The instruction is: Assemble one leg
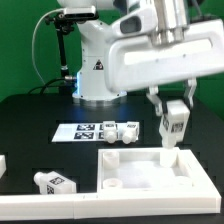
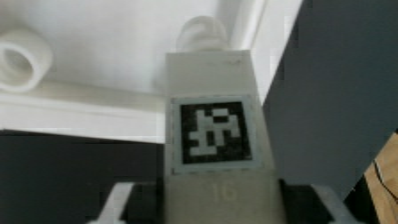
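Pinches the leg [image 1: 174, 118] in the hand [image 1: 173, 112], lifted clear of the dark surface [image 1: 30, 120] and hanging over the far rim of the panel [image 1: 150, 172], toward the exterior view's right. Holds it upright, long axis pointing down, most likely for a straight drop into a corner socket rather than a tilted entry. Appears to hang apart from the panel, though the lower end overlaps the far right socket in the exterior view; cannot tell from the wrist view alone. Shows there the leg [image 2: 214, 110] running away from the camera, tag facing the lens, with its far end over the panel's raised edge [image 2: 107, 105] and a round socket [image 2: 18, 65] well off to one side, so probably not yet lined up with that one. Presses both fingers [image 2: 121, 203] against opposite sides of the leg, spread only as wide as the block, nothing else touched. Leaves two spare legs [image 1: 108, 130] on the marker board [image 1: 82, 130] and a third spare [image 1: 55, 182] lying near the panel's front corner.
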You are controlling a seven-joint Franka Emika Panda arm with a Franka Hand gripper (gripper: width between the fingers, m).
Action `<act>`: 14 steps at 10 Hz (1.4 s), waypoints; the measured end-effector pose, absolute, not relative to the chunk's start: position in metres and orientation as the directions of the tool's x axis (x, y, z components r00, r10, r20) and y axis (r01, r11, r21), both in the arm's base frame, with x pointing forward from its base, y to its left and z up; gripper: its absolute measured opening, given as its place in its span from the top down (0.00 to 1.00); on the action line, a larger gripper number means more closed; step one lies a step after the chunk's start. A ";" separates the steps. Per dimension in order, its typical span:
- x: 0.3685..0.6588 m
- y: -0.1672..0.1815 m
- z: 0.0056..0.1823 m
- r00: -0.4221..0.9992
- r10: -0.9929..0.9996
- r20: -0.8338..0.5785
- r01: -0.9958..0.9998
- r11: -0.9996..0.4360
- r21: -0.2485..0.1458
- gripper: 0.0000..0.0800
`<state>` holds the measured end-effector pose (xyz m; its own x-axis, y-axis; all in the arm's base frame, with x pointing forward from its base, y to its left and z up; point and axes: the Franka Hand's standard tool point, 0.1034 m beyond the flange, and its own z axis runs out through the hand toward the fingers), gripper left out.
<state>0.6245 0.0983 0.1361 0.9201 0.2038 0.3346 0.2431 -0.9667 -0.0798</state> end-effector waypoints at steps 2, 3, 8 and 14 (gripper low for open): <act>0.637 0.094 0.135 0.861 0.234 0.451 0.277 -0.960 -0.031 0.64; 0.636 0.095 0.136 0.862 0.237 0.448 0.280 -0.960 -0.031 0.64; 0.638 0.104 0.105 0.850 0.247 0.465 0.300 -0.953 -0.044 0.64; 0.645 0.114 0.105 0.816 0.249 0.522 0.308 -0.951 -0.027 0.64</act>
